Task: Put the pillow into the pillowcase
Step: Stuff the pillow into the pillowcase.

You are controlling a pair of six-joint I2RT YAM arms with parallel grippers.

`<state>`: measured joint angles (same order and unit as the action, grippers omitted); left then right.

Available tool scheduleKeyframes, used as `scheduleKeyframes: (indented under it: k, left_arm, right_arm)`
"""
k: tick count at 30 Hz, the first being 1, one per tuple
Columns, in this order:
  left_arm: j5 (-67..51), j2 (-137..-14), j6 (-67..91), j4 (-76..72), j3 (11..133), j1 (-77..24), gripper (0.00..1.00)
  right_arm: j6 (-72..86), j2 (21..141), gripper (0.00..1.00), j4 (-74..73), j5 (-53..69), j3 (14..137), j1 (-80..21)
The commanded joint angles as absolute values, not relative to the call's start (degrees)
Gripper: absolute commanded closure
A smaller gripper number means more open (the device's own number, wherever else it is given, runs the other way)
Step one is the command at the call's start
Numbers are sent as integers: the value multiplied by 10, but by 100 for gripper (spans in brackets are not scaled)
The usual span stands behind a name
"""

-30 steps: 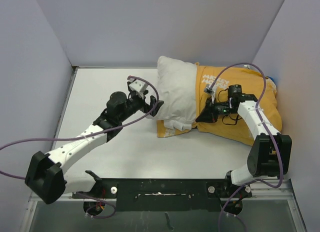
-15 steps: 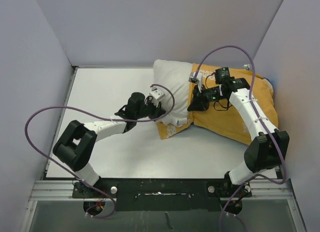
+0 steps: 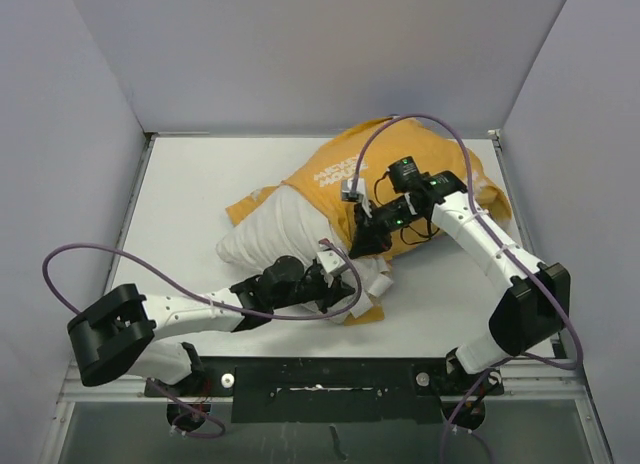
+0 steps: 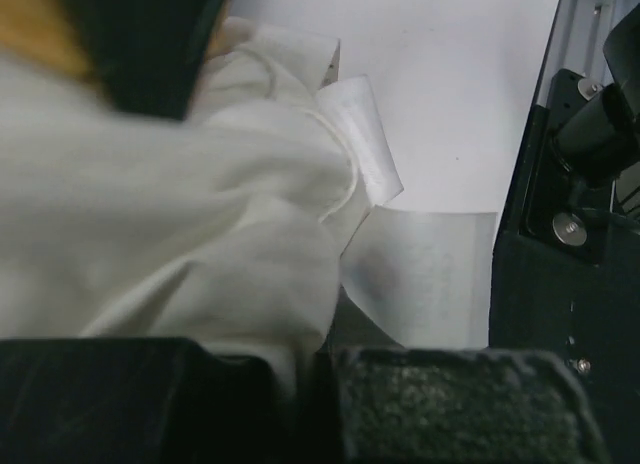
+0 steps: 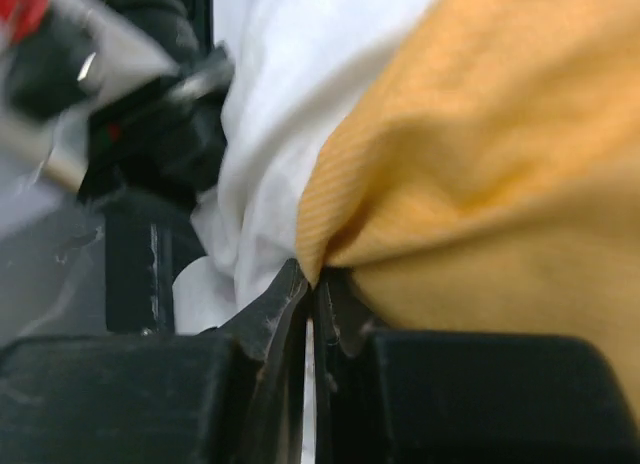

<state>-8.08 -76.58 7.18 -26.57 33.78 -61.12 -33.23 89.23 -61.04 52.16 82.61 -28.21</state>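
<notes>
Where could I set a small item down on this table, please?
Bare: the far-left of the white table, between the left wall and the plump white pillow; also a near patch between the pillow and the right arm. Crowded: the middle, where the mustard-yellow fabric pillowcase, pillow, left arm and right arm meet.

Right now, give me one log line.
left tool shut on pillow | right tool shut on pillowcase | pillow partly inside pillowcase

Pillow (image 3: 270, 239): white cloth, matt, softly creased. Pillowcase (image 3: 420, 149): mustard-yellow woven cloth, fine-ribbed, matt. Label (image 4: 430, 274) by pillow: thin, smooth. Table (image 3: 200, 184): smooth matt white. Left gripper (image 4: 305, 384) pads (image 4: 460, 404): black, grainy.
</notes>
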Motion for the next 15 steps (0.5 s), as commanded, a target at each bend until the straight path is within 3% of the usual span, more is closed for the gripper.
scheduleKeyframes:
  k: [1,7,11,13,15]
  left_arm:
    - [-78,-823,179,-454,320,-569,100]
    - [-34,-905,216,-443,367,-550,100]
    - [-9,-915,221,-458,374,-555,98]
    - [-19,-900,211,-467,361,-561,89]
    - [-41,-862,185,-477,340,-575,72]
  right_arm:
    - [-424,808,100,-586,644,734,-242]
    - [-575,709,100,-663,585,587,-250]
    - [-546,692,100,-621,519,531,-250]
    - [-503,686,100,-578,480,527,-238]
    - [-472,695,100,-552,445,537,-215]
